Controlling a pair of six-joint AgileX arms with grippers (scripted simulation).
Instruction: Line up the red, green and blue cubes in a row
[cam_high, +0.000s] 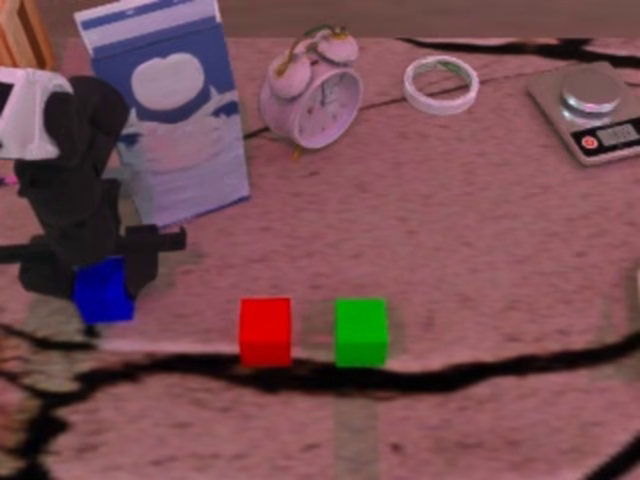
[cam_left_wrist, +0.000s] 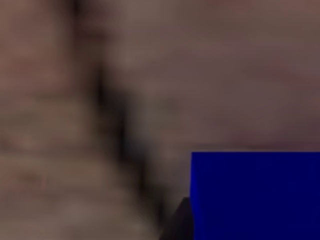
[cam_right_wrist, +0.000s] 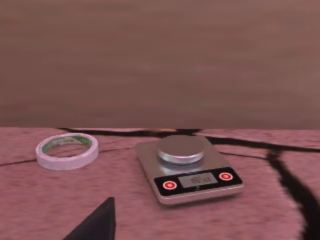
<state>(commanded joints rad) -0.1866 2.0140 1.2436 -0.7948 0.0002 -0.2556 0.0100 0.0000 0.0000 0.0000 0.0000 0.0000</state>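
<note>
At table left, our left gripper (cam_high: 103, 290) looks clamped on the blue cube (cam_high: 103, 292), well left of red (cam_high: 265, 331) and green (cam_high: 360, 332), so we should carry it level and set it just beside red, faces square, same line.

Rendered sim tabletop, household-style clutter: pink marble-look table (cam_high: 480, 230) w/ black veins, twin-bell alarm clock (cam_high: 312, 92), tape roll (cam_high: 441, 84), small digital kitchen scale (cam_high: 592, 110), tall blue-and-white carton (cam_high: 170, 110). Wooden furniture at far-left corner.
</note>
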